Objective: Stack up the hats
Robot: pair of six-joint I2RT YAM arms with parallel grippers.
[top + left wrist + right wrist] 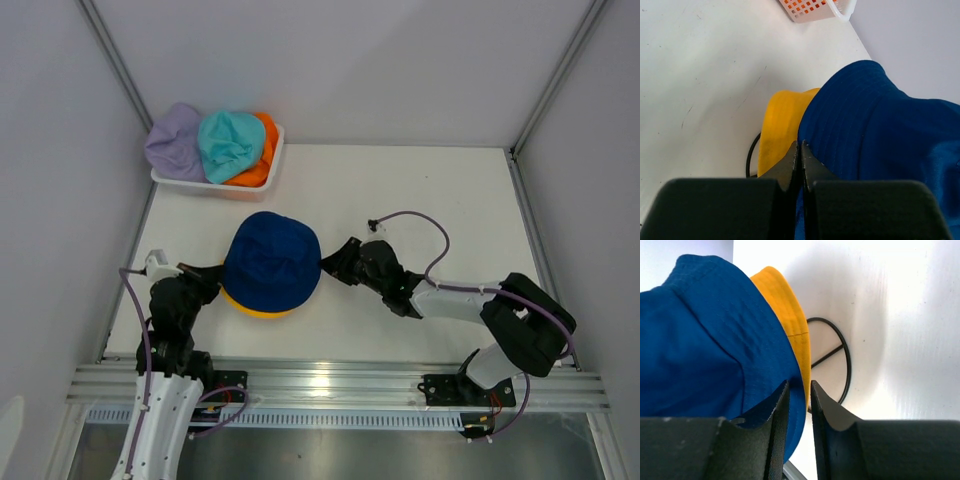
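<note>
two hats stacked, navy hat [270,262] over yellow hat [262,311], three in one basket [215,188], lavender hat [173,142], teal hat [228,143], orange hat [260,165], left pincer [800,146] closed on navy brim, right pincer part open at navy brim

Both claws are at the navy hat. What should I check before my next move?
1. Navy hat seated over the yellow hat: ok. Only a strip of yellow brim shows beneath.
2. Left claw grip: ok, shut on the navy brim.
3. Right claw grip: cannot tell. The brim lies between its fingers, but a gap shows.
4. Wire stand centred under the stack: cannot tell. Only part of its ring shows.
5. Next hats available: ok. The lavender hat, teal hat and orange hat lie in the basket.
</note>
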